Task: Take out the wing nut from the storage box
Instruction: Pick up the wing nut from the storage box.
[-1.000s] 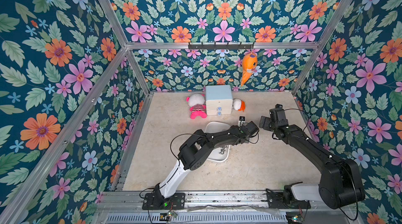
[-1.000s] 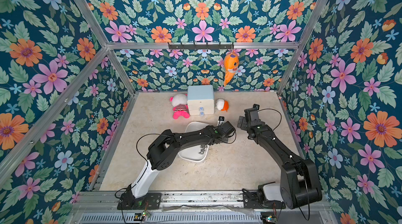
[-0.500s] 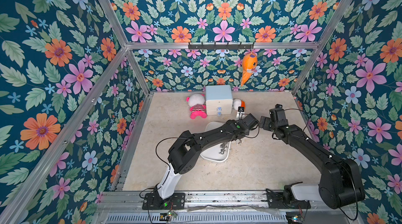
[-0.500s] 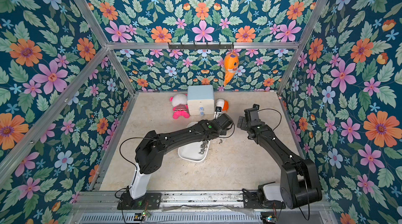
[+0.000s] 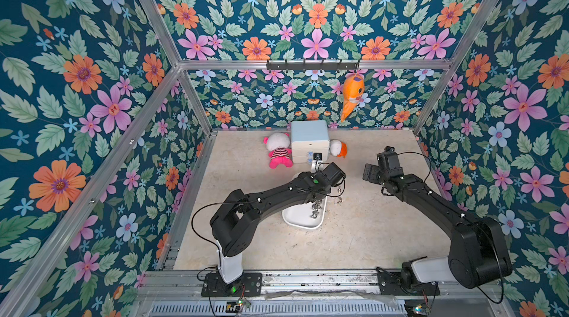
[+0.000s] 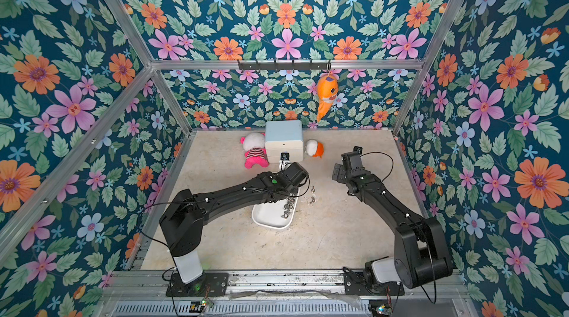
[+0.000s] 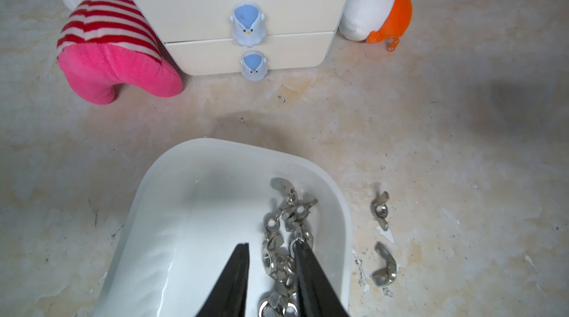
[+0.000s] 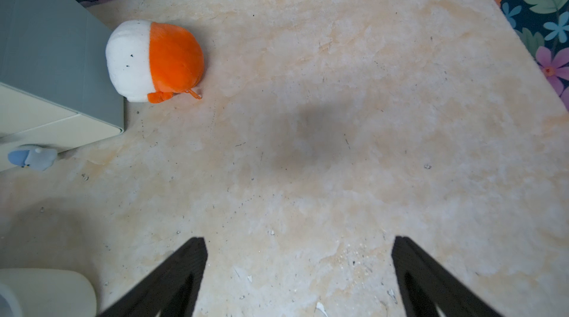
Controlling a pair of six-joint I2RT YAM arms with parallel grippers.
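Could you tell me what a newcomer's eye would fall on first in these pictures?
The loud floral walls strike first, with an orange plush toy hanging from the back rail. Mid-table, the white storage box holds a shiny heap of wing nuts, the left pincer poised over it, jaws apart; two more nuts lie on the table beside the box.

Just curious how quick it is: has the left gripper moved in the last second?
Yes. The left gripper swung to its left, from right of the cabinet to in front of it, over the tray.
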